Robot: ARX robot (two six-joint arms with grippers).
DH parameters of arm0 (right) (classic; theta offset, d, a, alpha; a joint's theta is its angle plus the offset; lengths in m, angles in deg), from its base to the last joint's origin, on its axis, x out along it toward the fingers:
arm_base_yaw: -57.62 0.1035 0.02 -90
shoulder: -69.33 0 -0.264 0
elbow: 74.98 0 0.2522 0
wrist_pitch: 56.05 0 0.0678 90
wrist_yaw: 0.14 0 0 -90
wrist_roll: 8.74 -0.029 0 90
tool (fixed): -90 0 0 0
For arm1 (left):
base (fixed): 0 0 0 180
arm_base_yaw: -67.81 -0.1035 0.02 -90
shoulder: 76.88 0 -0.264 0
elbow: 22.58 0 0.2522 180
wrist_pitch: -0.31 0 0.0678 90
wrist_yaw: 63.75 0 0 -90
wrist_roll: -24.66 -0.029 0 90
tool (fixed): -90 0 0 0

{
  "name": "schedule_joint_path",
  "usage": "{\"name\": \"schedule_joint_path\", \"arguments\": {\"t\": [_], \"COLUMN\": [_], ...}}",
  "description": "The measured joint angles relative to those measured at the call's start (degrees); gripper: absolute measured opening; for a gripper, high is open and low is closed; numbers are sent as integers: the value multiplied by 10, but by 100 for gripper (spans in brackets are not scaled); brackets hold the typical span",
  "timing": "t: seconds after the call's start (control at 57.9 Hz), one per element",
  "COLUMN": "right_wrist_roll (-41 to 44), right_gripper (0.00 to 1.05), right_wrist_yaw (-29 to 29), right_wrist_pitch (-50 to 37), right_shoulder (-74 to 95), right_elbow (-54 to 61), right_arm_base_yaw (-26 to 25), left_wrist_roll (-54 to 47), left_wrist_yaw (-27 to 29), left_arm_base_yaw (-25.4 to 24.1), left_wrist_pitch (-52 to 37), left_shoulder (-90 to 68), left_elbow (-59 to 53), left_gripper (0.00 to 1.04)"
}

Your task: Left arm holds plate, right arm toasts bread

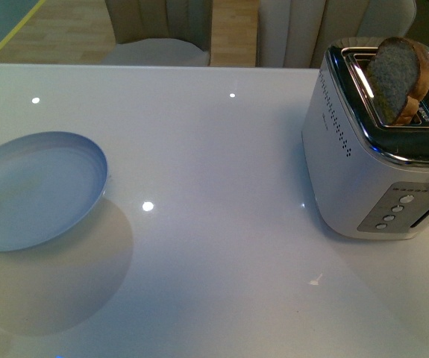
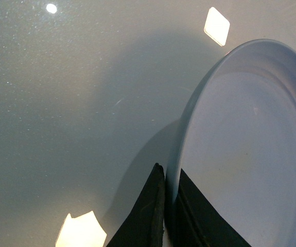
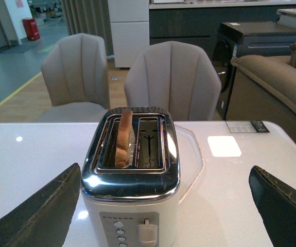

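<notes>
Well left of the toaster [image 1: 363, 171], the plate [image 1: 39, 190] hangs tilted above its own shadow on the bench [image 1: 221, 149], its left edge cut off in the front view. The left pincer [image 2: 169, 172] is hidden in that view; the left wrist view shows it clamped on the plate's rim, one finger on each face. The bread [image 1: 397, 78] stands in the toaster slot on the plate's side, its lower part sunk out of sight. The toaster's right side is cropped. The right pincer [image 3: 164, 170] faces the toaster's lever [image 3: 146, 231] end, fingers spread wide and empty.
</notes>
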Motion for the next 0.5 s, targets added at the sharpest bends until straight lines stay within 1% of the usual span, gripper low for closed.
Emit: {"name": "schedule_joint_path", "arguments": {"t": [0.225, 0.501], "right_wrist_roll": [0, 0], "right_gripper": [96, 96], "right_wrist_yaw": [0, 0], "right_wrist_pitch": [0, 0], "right_shoulder": [0, 0], "right_elbow": [0, 0], "right_arm_base_yaw": [0, 0], "left_wrist_roll": [-7, -7], "left_wrist_yaw": [3, -2], "left_arm_base_yaw": [-14, -19], "left_wrist_pitch": [-4, -19], "left_shoulder": [-51, -76], "left_elbow": [38, 55], "left_gripper": [3, 3]}}
